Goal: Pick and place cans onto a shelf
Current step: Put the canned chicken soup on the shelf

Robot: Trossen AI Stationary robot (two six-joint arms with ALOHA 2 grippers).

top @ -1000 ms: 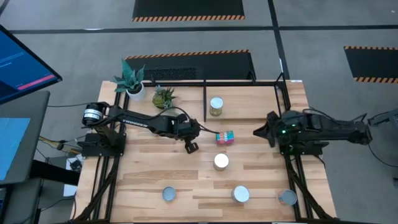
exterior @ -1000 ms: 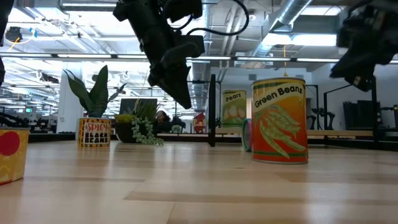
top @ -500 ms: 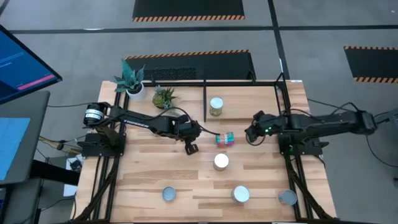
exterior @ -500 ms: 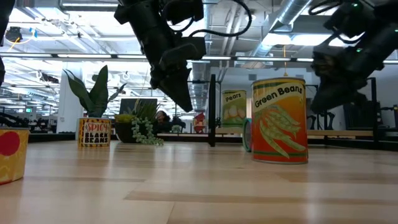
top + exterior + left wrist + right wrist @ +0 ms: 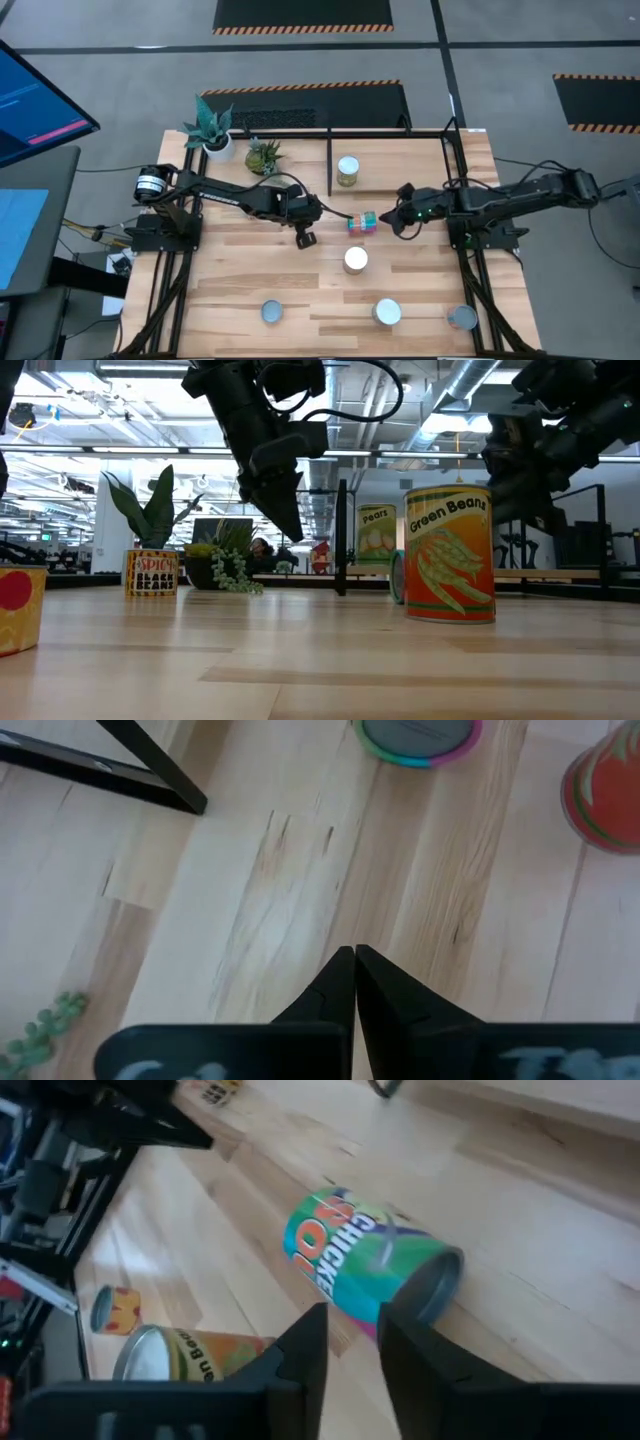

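A: Obs. Where do the cans sit relative to the shelf (image 5: 455, 150)?

B: One can, labelled Pears (image 5: 348, 170), stands upright inside the black-barred bay on its wood base. The toppled can (image 5: 362, 222) lies on its side on the table (image 5: 230, 270) just in front of the bay; its label reads "Chicke…" in the right wrist view (image 5: 365, 1270). The Green Beans can (image 5: 355, 260) stands a little nearer the front edge. Three more upright cans line the front: a blue-grey-topped one (image 5: 271, 312), a silver-topped one (image 5: 387, 313) and another (image 5: 462, 318) by the right frame.

A: Right gripper (image 5: 398, 218)?

B: Just beside the toppled can's silver end, not touching it. Fingers (image 5: 300, 1355) stand slightly apart with a narrow gap; nothing between them.

A: Left gripper (image 5: 306, 236)?

B: Over bare wood, left of the toppled can. Fingertips (image 5: 340, 982) pressed together, holding nothing.

A: Other items?

B: Two potted plants (image 5: 212, 128) at the back left corner of the table.
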